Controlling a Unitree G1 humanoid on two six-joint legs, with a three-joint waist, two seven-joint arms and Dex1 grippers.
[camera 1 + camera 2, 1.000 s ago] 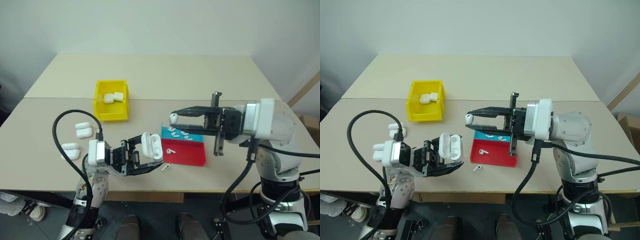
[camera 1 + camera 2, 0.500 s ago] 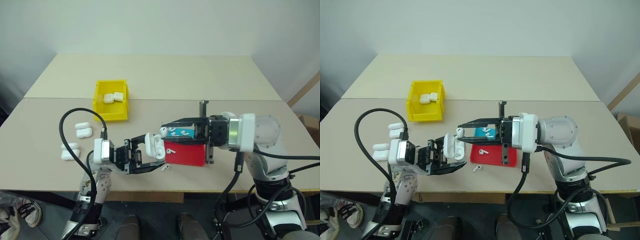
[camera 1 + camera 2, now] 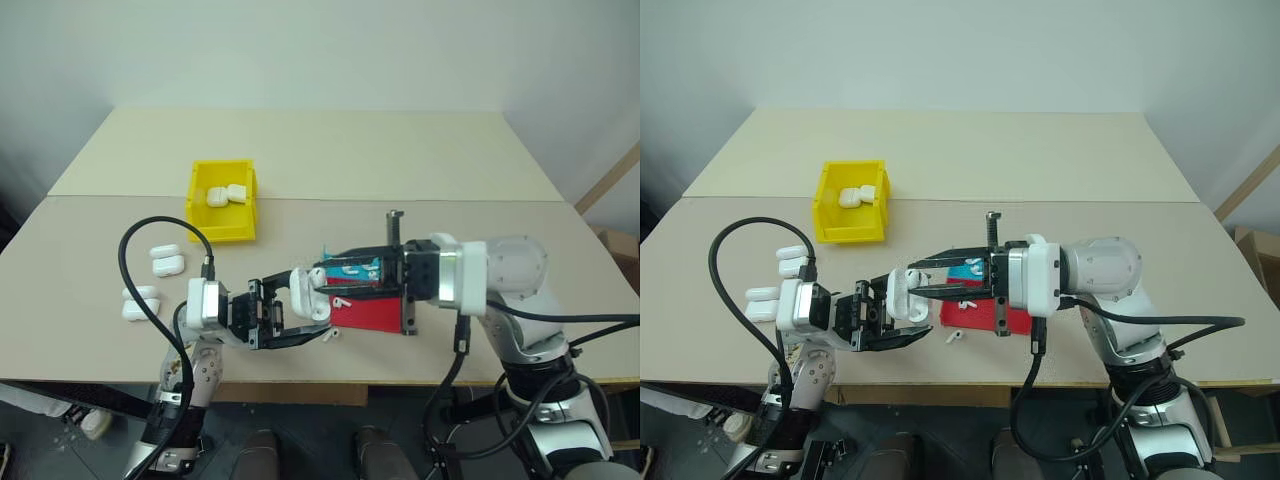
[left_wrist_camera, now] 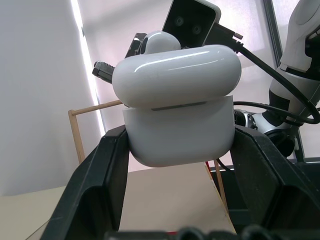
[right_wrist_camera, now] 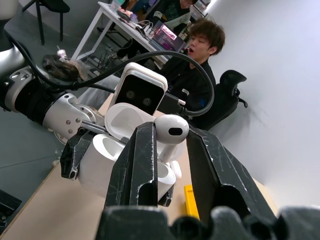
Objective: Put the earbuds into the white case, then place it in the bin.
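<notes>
At the far left of the table (image 3: 420,160), four closed spare cases (image 3: 166,260) lie in two pairs near the left edge, clear of both arms. A black cable (image 3: 135,270) loops above them from the left wrist.

Further right and farther back stands the bin (image 3: 221,212), bright yellow, holding two closed white cases side by side against its far wall. Nothing blocks its opening.

Near the front edge, the left gripper (image 3: 300,310) is clamped tight on the white case (image 3: 303,290), fingers pressing its lower body from both sides. In the left wrist view the case (image 4: 177,107) sits between the two black fingers (image 4: 100,180) with its lid hinged open.

The right gripper (image 3: 322,277) reaches in level from the right, its jaws narrowed onto one of the earbuds (image 5: 171,131). In the right wrist view this earbud hangs stem-down directly over the open case, its stem at or just inside a socket; whether it is seated I cannot tell.

A loose earbud (image 3: 329,336) lies on the table just near of the case.

To the right, the shallow red-and-blue tray (image 3: 375,315) sits partly hidden beneath the right gripper; several earbuds lie in its blue far part and one on the red.

A person (image 5: 197,65) sits in the background of the right wrist view.
</notes>
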